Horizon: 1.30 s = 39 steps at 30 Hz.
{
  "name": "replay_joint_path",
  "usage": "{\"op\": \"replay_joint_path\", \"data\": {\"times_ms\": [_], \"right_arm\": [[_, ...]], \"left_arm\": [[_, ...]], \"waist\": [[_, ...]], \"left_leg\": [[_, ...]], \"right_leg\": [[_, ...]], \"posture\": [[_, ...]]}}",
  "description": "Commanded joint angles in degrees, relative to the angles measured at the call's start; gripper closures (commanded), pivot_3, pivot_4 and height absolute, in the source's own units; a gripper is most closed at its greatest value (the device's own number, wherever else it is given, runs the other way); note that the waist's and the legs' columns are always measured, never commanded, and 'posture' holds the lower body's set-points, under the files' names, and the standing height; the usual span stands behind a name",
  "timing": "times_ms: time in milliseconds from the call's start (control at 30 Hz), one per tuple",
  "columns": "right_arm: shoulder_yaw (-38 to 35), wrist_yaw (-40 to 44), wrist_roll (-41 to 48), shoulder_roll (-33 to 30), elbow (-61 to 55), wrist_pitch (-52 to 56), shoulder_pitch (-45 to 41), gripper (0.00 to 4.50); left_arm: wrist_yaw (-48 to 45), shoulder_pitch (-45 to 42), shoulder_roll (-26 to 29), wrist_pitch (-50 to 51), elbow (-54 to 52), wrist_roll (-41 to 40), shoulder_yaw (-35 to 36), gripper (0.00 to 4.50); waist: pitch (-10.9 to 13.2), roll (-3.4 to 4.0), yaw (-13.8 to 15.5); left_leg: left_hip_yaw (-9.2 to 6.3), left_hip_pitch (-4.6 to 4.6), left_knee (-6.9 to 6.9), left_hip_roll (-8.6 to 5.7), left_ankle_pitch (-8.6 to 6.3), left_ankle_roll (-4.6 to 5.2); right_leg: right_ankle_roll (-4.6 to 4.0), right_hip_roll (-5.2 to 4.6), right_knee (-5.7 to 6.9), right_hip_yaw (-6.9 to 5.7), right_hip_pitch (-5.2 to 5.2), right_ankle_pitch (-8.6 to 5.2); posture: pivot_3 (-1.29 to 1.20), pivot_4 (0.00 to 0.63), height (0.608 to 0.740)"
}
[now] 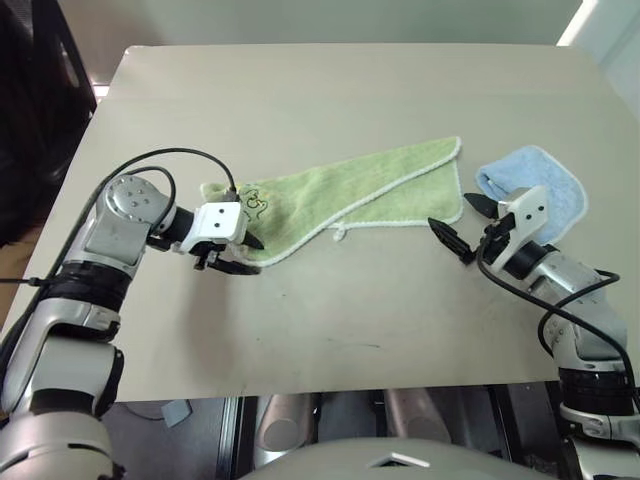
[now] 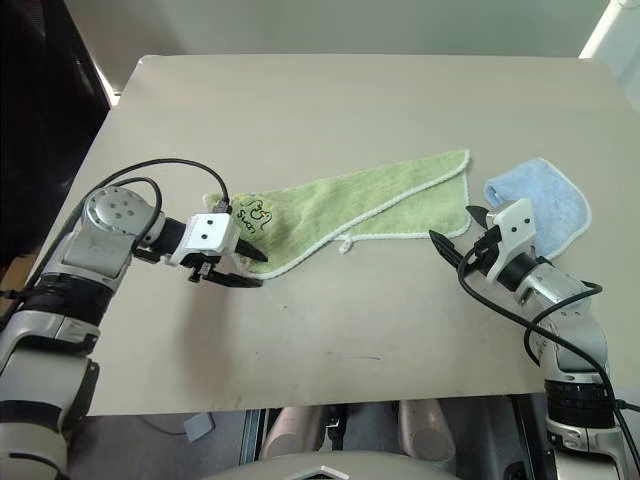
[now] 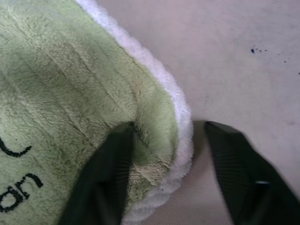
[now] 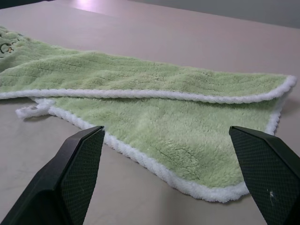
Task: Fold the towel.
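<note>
Towel (image 1: 370, 190) lay mid-surface (image 1: 330, 90), half folded. Left gripper (image 1: 238, 253) at its 8 o'clock corner, fingers (image 3: 105, 178) straddling the edge, part closed. Black print beside them, unreadable. Right gripper (image 1: 462, 225) at 4 o'clock, fingers spread, empty.

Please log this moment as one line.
left gripper: straddling towel corner | right gripper: open, near opposite corner | towel: partly folded

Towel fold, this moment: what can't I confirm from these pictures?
- Left claw: one finger lies on the towel, the other on the table past its corner; the left wrist view does not show whether the cloth is pinched.
- Printed drawing: too small in the head views, cut by the edge in the left wrist view.
- Blue cloth: its near part is behind the right claw.
- Towel's underside: hidden by its own folded layers.
</note>
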Motion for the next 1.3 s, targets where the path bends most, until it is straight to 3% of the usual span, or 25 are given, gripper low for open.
{"op": "replay_joint_path", "data": {"times_ms": [33, 133, 167, 467, 667, 867, 1067, 1300], "right_arm": [[-1.19, -0.49, 0.46, -0.25, -2.44, -0.8, 0.17, 0.0], [-1.11, -0.54, 0.37, -0.24, -2.32, -0.85, -0.06, 0.0], [-1.06, -0.54, 0.31, -0.26, -2.19, -0.89, -0.2, 0.0], [0.07, -0.31, -3.61, -2.25, 1.99, -4.51, -4.44, 0.0], [6.77, -0.48, -18.78, -8.53, 18.5, -21.01, -13.28, 0.0], [15.48, -4.71, -33.78, -12.17, 40.42, -41.15, -24.53, 0.0], [25.74, -18.92, -51.2, -13.27, 60.41, -55.73, -38.78, 0.0], [34.64, -34.11, -64.2, -12.14, 73.32, -60.59, -48.32, 0.0]], "left_arm": [[-1.56, -1.05, -0.28, -1.36, 2.4, 1.43, 0.02, 3.31], [-1.3, -0.12, -0.52, -1.56, 2.39, 1.02, 0.4, 4.37], [-1.25, 0.36, -0.53, -1.61, 2.19, 0.91, 0.6, 4.47], [-2.1, 5.83, 1.33, 0.46, -3.26, -2.11, 4.13, 4.47], [-3.2, 12.9, 7.33, 3.23, -11.81, -6.18, 7.33, 4.47], [-1.19, 16.06, 8.84, 6.08, -15.86, -8.22, 8.99, 4.47], [-0.01, 17.24, 8.53, 7.24, -17.89, -8.31, 9.6, 4.47], [0.56, 18.29, 8.43, 7.87, -19.28, -8.31, 10.05, 4.47]], "waist": [[0.0, 0.0, -0.01], [0.0, 0.0, -0.11], [-0.01, 0.02, -0.12], [-0.04, 0.07, -0.23], [-0.05, 0.05, -1.16], [-0.04, 0.06, -1.25], [-0.02, 0.09, -1.31], [-0.02, 0.1, -1.29]], "left_leg": [[0.0, 0.01, 0.02, 0.0, 0.03, 0.03], [0.0, 0.01, 0.07, -0.01, 0.07, 0.08], [0.0, 0.01, 0.09, -0.01, 0.08, 0.08], [0.01, -0.01, 0.04, -0.02, 0.04, 0.04], [0.02, -0.02, -0.04, -0.01, -0.08, -0.01], [0.02, -0.07, -0.14, 0.02, -0.09, -0.03], [0.01, -0.1, -0.11, 0.04, -0.08, -0.02], [0.01, -0.12, -0.15, 0.08, -0.09, -0.04]], "right_leg": [[-0.01, 0.0, -0.01, 0.0, 0.02, 0.06], [-0.01, 0.0, -0.06, 0.01, 0.05, 0.21], [0.01, 0.0, -0.06, 0.01, 0.06, 0.22], [0.1, 0.01, -0.2, 0.02, 0.05, 0.18], [0.07, 0.01, -0.2, 0.04, -0.07, 0.13], [-0.03, 0.0, 0.06, 0.02, -0.35, 0.1], [-0.03, 0.0, 0.22, 0.02, -0.45, 0.19], [0.27, -0.02, 0.24, -0.06, -0.49, 0.39]], "posture": [[0.0, 0.15, 0.736], [0.0, 0.15, 0.736], [0.0, 0.15, 0.736], [0.0, 0.15, 0.736], [0.0, 0.15, 0.736], [0.0, 0.15, 0.736], [0.0, 0.15, 0.736], [0.0, 0.15, 0.736]]}}
